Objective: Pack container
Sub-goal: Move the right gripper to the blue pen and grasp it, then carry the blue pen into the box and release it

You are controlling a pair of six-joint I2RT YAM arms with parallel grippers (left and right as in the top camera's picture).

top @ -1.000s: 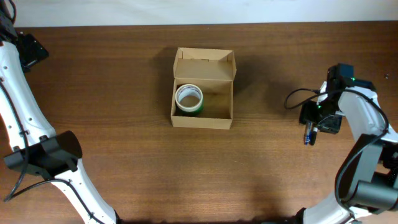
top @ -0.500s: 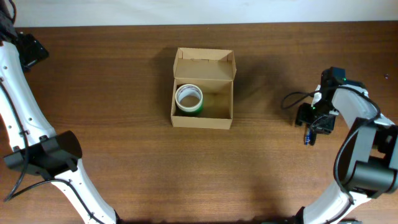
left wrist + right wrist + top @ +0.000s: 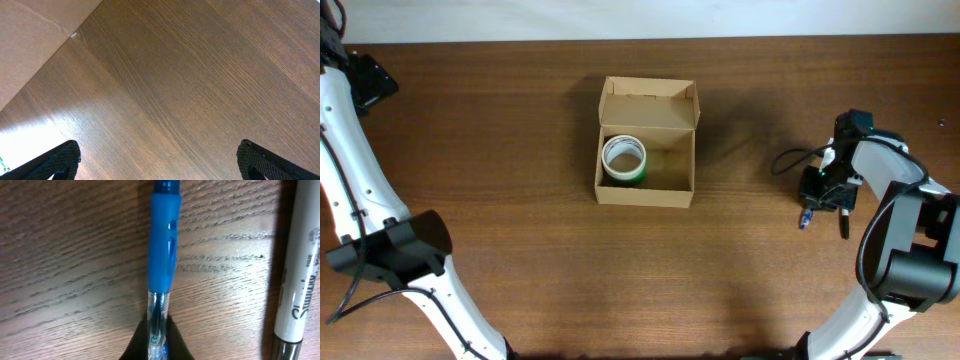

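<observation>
Tan cardboard container [image 3: 648, 108] stands open at mid-desk [image 3: 520, 250], a tape roll [image 3: 624, 158] in its left half and bare wood off every edge. Well to its right, the right hand [image 3: 157, 342] is clenched on a blue pen [image 3: 162, 245], just beside a marker [image 3: 295, 280]. The left hand [image 3: 159, 162] is spread wide, grasping nothing, over bare desk.

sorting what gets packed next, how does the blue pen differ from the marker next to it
The blue pen has a blue grip and a clear barrel; the marker has a pale barrel with dark lettering. The blue pen is pinched in the right hand, while the marker lies free on the table. Both are slim writing tools, roughly parallel, and both are outside the container.
</observation>
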